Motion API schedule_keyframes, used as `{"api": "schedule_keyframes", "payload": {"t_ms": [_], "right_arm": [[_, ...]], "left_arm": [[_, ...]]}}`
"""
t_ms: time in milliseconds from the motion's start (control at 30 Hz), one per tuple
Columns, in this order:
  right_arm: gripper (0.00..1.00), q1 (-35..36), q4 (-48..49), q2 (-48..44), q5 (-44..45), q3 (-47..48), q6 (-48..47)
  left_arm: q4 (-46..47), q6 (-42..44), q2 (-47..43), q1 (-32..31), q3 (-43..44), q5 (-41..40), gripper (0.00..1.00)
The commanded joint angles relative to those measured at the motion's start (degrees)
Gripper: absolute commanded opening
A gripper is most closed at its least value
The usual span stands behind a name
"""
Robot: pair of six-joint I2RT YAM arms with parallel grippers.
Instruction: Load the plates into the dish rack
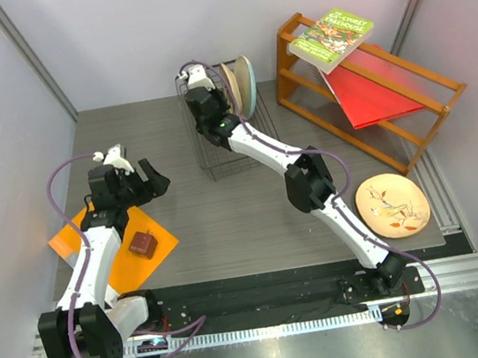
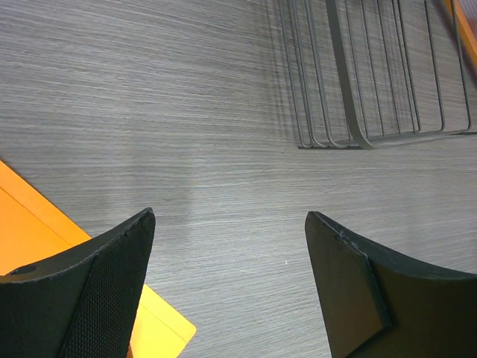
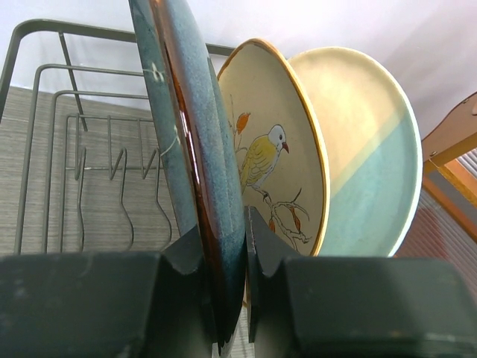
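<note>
Right gripper (image 3: 222,250) clamps dark plate (image 3: 201,134); bird plate (image 3: 261,134) beside, wooden shelf (image 3: 456,127) near.

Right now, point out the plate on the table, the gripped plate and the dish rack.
plate on the table (image 1: 392,205): top view, its centre.
gripped plate (image 3: 197,134): right wrist view, its rim.
dish rack (image 1: 223,159): top view, bare near end.

Two plates (image 3: 298,171) in dish rack (image 1: 227,158), third plate (image 3: 201,149) before them; fourth plate (image 1: 392,205) on table (image 1: 226,216), right.
</note>
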Motion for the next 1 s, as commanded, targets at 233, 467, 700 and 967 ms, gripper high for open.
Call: {"api": "schedule_keyframes", "payload": {"t_ms": [233,467,700,967], "right_arm": [[0.01,-3.23,5.94,-2.36,0.54,4.88,6.67],[0.04,-3.24,6.02,-0.87,-0.25,4.70,5.79],[0.18,-2.89,4.62,-1.48,0.27,2.69,5.18],[0.52,-1.75,4.53,-4.73,1.33,0.66,2.46]], "left_arm": [[3.00,-0.54,-0.30,0.59,-0.72,1.46,0.82],[3.09,-0.98,-0.39,0.76,-0.63,1.90,0.82],[3.79,-1.51,-1.00,0.77,-1.16,2.16,0.82],[3.71,-1.69,-2.32,0.85,-1.42,2.78,0.82]]}}
